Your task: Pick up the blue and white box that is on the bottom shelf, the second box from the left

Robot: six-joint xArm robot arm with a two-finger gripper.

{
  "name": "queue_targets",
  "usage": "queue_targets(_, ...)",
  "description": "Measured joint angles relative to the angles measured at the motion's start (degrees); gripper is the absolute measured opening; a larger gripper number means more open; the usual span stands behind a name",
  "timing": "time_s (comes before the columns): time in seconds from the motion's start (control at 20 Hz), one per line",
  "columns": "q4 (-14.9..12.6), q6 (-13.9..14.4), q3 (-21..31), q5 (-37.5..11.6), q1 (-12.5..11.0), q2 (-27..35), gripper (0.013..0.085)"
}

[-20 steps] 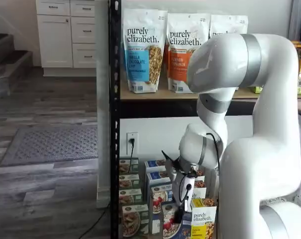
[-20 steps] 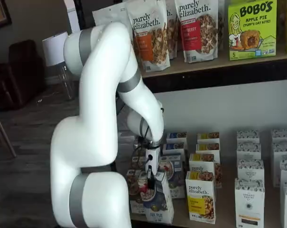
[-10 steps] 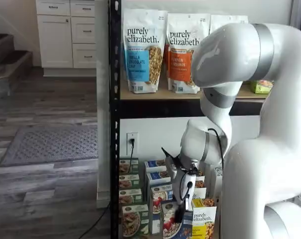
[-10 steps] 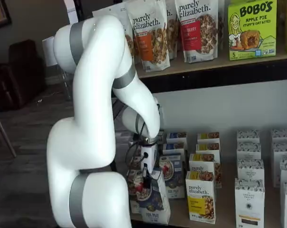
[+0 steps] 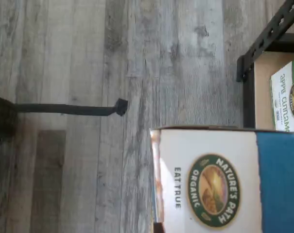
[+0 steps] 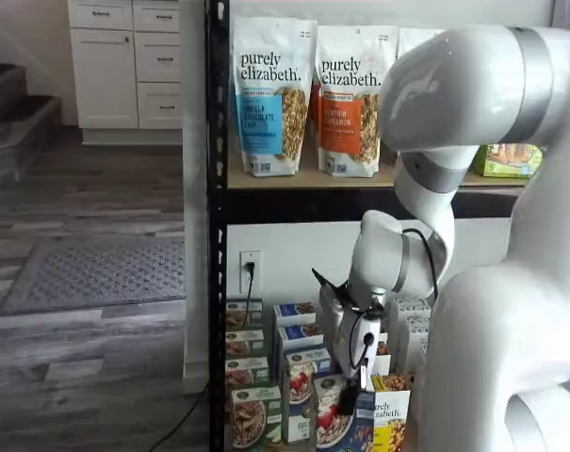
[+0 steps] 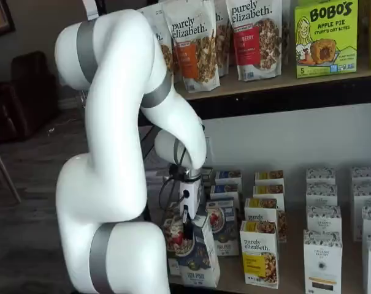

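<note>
On the bottom shelf (image 7: 283, 283) of the rack, cereal boxes stand in rows running front to back. The Flax Plus box (image 7: 196, 254) sits at the front edge, tilted, ahead of its row. The hand (image 7: 187, 228) sits at its top, fingers closed on it. A purely elizabeth box (image 7: 259, 254) stands just beside it. Granola bags (image 6: 270, 94) stand on the board above.

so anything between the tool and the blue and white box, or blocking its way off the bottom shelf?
Nothing visible. In a shelf view the tool is already closed on the top of the blue and white box, which tilts at the front edge of the bottom shelf. The purely elizabeth box stands beside it, not in front.
</note>
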Motion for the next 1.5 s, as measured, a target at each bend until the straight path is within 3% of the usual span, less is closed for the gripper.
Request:
queue_targets(0.45,-3.8,2.7,1.8,4.6,-1.4,-6.7,0.045)
queue_targets(0.95,-6.3,6.2,0.1,11.4,-1.0,-11.6,0.045)
queue_targets(1.5,-6.4,8.2,-2.3,20.4,-0.5,-17.3,0.045)
